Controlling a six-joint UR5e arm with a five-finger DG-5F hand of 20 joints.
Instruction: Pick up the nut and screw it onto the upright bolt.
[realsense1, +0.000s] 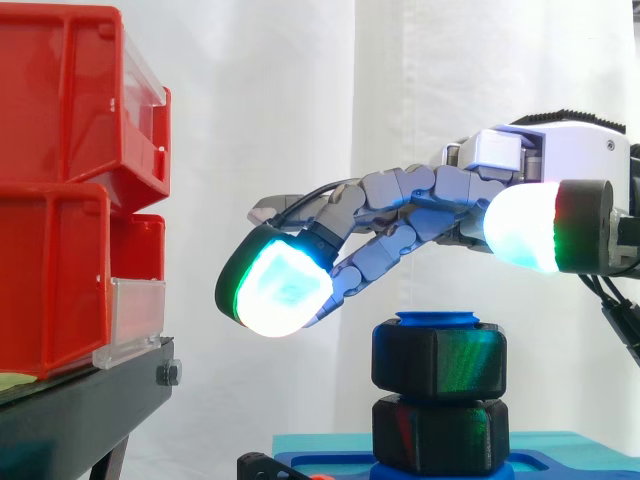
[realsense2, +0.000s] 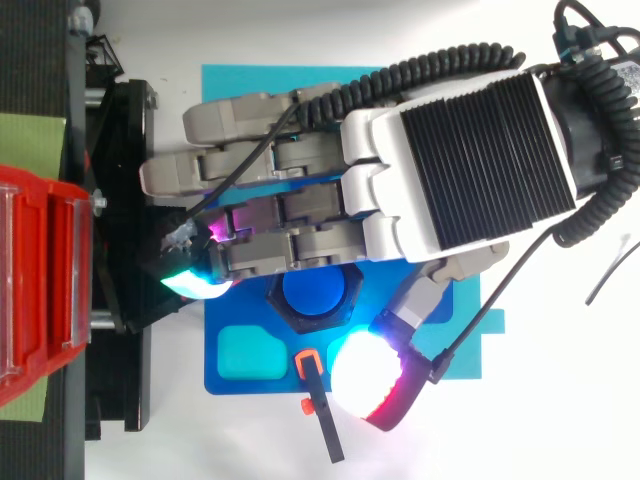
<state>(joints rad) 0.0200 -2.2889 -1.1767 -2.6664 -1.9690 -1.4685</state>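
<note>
1. At your far left, red bins sit stacked on the black stand, with the white curtain behind
2. Just right of the bins, the fingers of the hand reach out loose and spread, holding nothing; the lead pad glows white, cyan and green near the stand's edge
3. Below those fingers and clear of them, you see the nut threaded on the upright blue bolt, whose top just shows above it; a second black hex piece sits directly beneath, touching the nut
4. From above, the nut rings the bolt on the blue base, which lies on a teal mat; an orange-and-black tool lies at the base's edge
5. At your right, the thumb pad glows white, edged green and red, hanging above and beside the bolt, apart from it
</note>
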